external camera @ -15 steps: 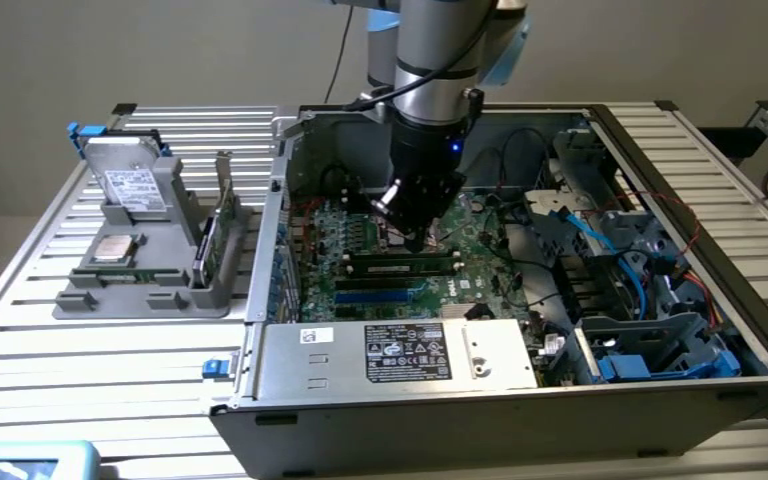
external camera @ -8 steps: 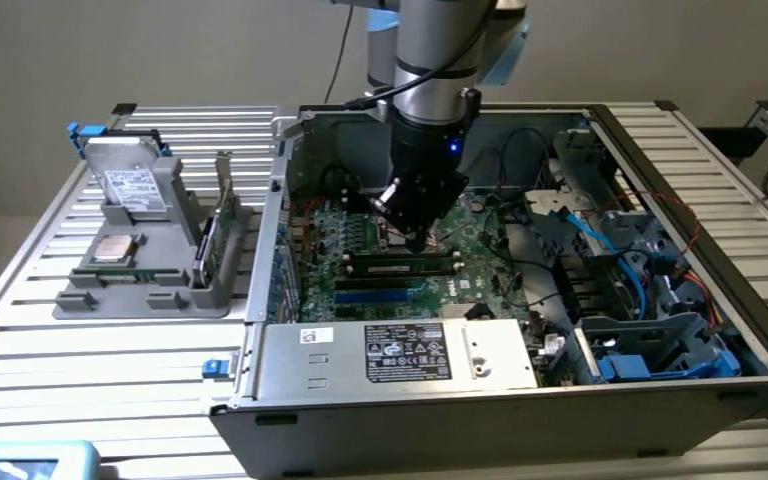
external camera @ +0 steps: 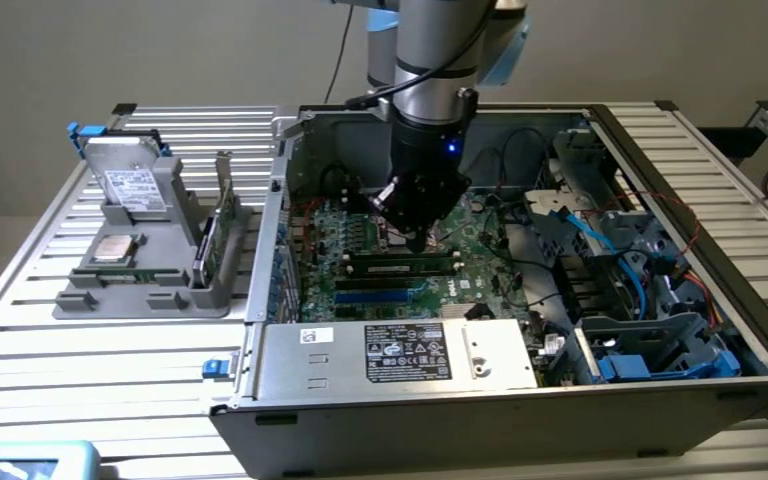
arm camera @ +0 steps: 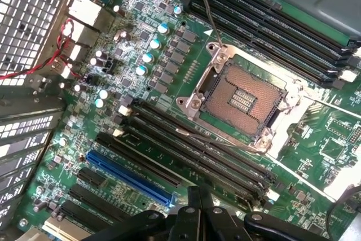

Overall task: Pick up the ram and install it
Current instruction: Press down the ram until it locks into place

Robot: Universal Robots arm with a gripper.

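Logged fingers pressed together tip to tip, black and blunt, gripping nothing.

Listed across the exterior view from its left:
- Noted a ribbed aluminium table bearing a grey moulded holder.
- Found in that holder a silver hard drive propped upright, a square metallic processor lying flat, and the ram, a thin green stick with a pale label, laid along the front ledge, well apart from the gripper.
- Recorded a taller green expansion card standing on edge at the holder's far side.
- Entered an open grey steel case with a glossy green motherboard, long black slots, one blue slot and a bare pinned socket.
- Placed the silver arm reaching straight down into the case, with the gripper low over the socket area.
- Noted blue cables further right.
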